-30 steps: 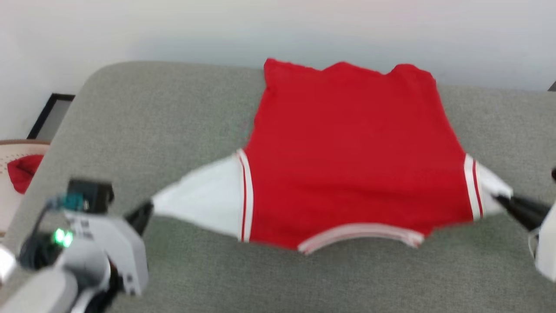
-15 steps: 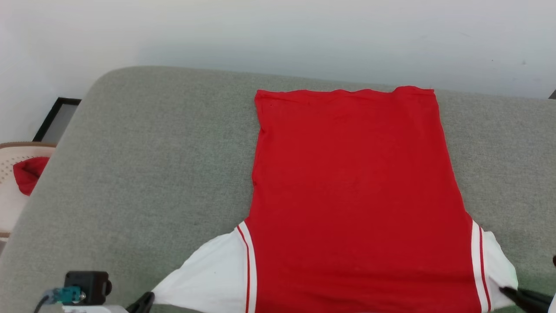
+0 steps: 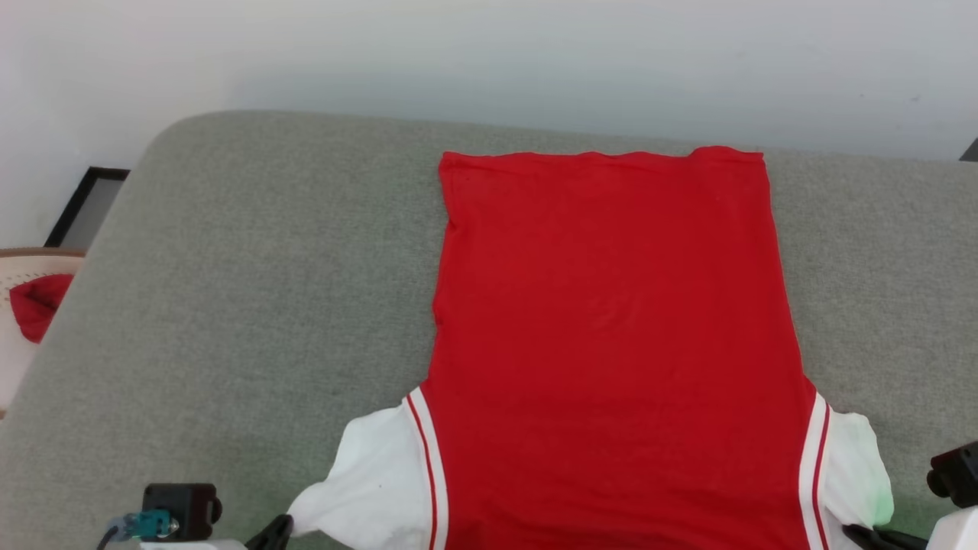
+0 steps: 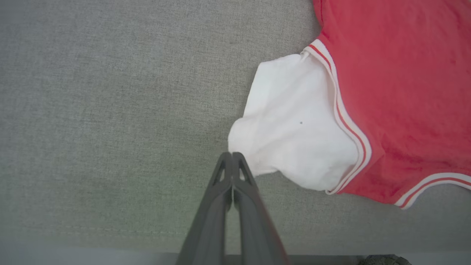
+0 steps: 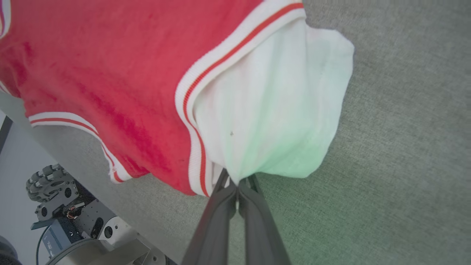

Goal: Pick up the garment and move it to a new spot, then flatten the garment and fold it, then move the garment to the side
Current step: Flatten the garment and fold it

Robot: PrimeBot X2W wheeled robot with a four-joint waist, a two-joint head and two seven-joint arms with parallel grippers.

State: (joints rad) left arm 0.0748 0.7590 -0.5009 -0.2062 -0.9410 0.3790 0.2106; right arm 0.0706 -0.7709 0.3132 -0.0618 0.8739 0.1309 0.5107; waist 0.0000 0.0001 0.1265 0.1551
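A red T-shirt, the garment (image 3: 611, 344), lies spread flat on a grey padded bench (image 3: 229, 267), running from 12 o'clock down to 6 o'clock in the head view. A white sleeve flares out at 7 o'clock and another at 5 o'clock. The left tool (image 4: 232, 158) has its fingers pressed together at the tip of the left sleeve, apparently pinching it. The right tool (image 5: 238, 186) is closed on a gathered bunch of the right sleeve. The left pinch looks thin, so a hard pull may slip it free. Uneven pulling could skew the cloth, and the collar lies close to the bench's front edge, so the garment may slide off.
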